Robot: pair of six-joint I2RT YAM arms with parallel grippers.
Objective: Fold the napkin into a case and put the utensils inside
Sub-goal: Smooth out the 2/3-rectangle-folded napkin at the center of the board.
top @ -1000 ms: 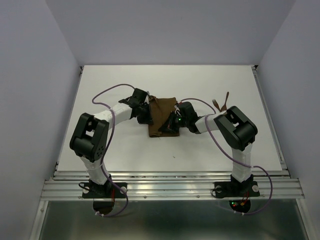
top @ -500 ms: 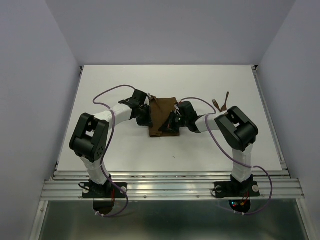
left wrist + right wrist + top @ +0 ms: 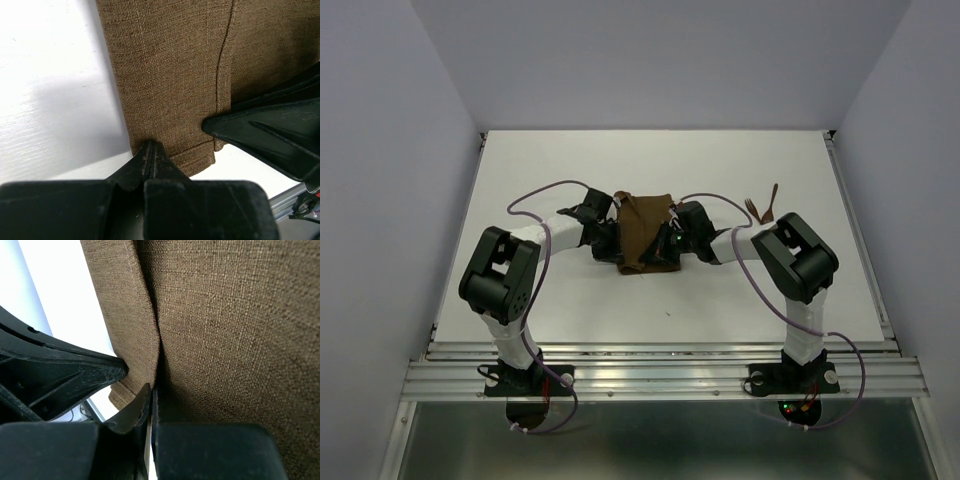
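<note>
Napkin [image 3: 645,228] part-folded, midway between left and right edges of table [image 3: 570,160]. Judged soft, light, limp, coarse-woven, unlikely to slip. Left gripper [image 3: 151,146] and right gripper [image 3: 150,390] pinched tight on near hem. Best held there, at corners.

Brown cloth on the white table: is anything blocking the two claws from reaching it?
Nothing visible does. The left claw and the right claw are each shut on the near end of the dark brown woven cloth napkin, side by side.
</note>
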